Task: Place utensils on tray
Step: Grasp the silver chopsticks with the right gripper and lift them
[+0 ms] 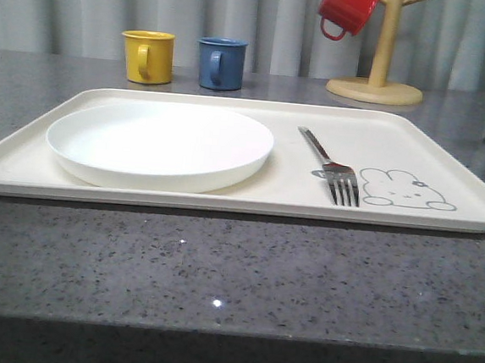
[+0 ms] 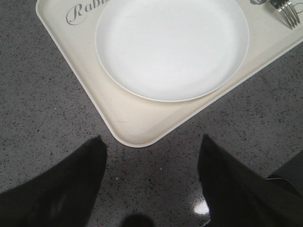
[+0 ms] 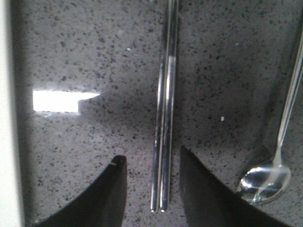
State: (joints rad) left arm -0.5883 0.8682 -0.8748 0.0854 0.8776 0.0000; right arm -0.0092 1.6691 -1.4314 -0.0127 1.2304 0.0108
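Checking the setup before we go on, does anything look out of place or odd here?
Nothing damaged or spilled. The fork lies on the tray, while the chopsticks and spoon lie on the countertop.

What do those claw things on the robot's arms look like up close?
Each end effector shows two dark, matte black fingers, broad at the base and tapering with curved edges: left end effector, right end effector. No markings or cables are visible on them.

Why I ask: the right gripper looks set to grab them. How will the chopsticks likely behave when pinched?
The chopsticks look like slim polished metal, so probably stiff but slippery. They lie side by side flat on the countertop, so one may slide or roll away. The right gripper straddles them with open jaws; closing could squeeze them together.
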